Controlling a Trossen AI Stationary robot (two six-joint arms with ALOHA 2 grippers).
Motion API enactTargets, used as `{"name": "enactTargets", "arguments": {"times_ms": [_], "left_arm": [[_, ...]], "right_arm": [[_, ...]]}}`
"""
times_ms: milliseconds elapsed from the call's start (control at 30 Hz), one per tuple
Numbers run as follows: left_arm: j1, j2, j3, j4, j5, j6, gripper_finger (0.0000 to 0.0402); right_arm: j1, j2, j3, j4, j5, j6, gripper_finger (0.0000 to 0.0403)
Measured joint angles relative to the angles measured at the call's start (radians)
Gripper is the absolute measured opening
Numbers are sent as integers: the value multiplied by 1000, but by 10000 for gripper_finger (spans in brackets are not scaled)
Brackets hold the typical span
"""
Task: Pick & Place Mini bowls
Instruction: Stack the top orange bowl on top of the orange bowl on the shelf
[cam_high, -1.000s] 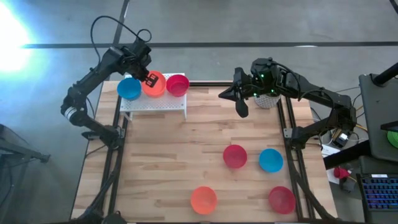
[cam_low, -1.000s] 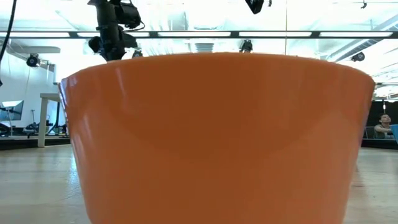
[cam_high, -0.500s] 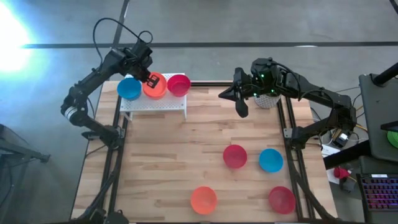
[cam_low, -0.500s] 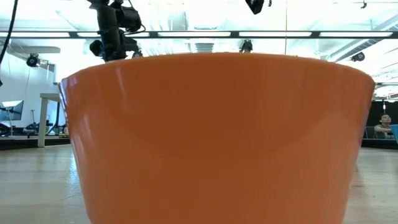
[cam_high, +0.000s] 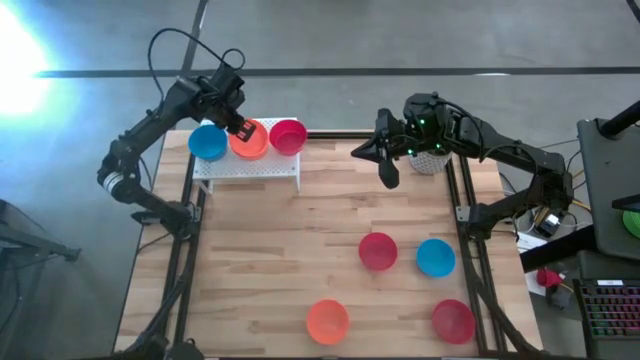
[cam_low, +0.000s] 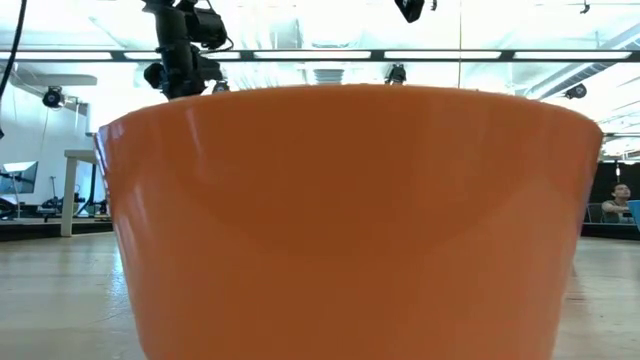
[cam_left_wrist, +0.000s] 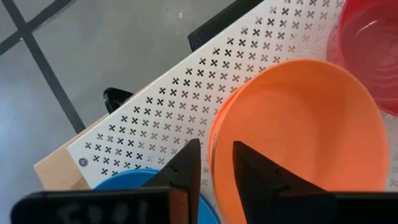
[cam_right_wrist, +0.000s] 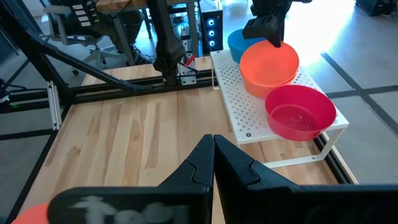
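Observation:
Three mini bowls stand in a row on a white perforated shelf at the table's far left: blue, orange and red. My left gripper is open above the orange bowl, slanting down. One finger stands outside the bowl's rim on the side nearest the blue bowl and one inside it, with a gap on both sides. My right gripper hangs shut in the air at the far right, holding nothing. On the table rest a red, a blue, an orange and another red bowl.
A white pot stands at the table's far right corner, partly under my right arm. The orange bowl by the near edge fills the low view. The middle and left of the wooden table are bare. Black frame rails run along both sides.
My left gripper has opened over the orange bowl's rim and let go of it. The bowl stays on the shelf between the blue and the red one. Both arms have kept their places.

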Motion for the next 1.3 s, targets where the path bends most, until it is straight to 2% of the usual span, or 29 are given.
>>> {"name": "enactTargets", "arguments": {"times_ms": [267,367,500,667,1300], "left_arm": [[0,-2,105,-38,-2,-22,87],[0,-5,110,-39,14,-35,87],[0,-5,90,-39,26,-34,67],[0,-5,80,-38,25,-30,7],[0,-10,-22,-12,22,-34,0]], "right_arm": [[0,0,0,8,0,12,8],[0,0,0,10,0,12,8],[0,0,0,15,0,15,8],[0,0,0,14,0,15,8],[0,0,0,14,0,15,8]]}}
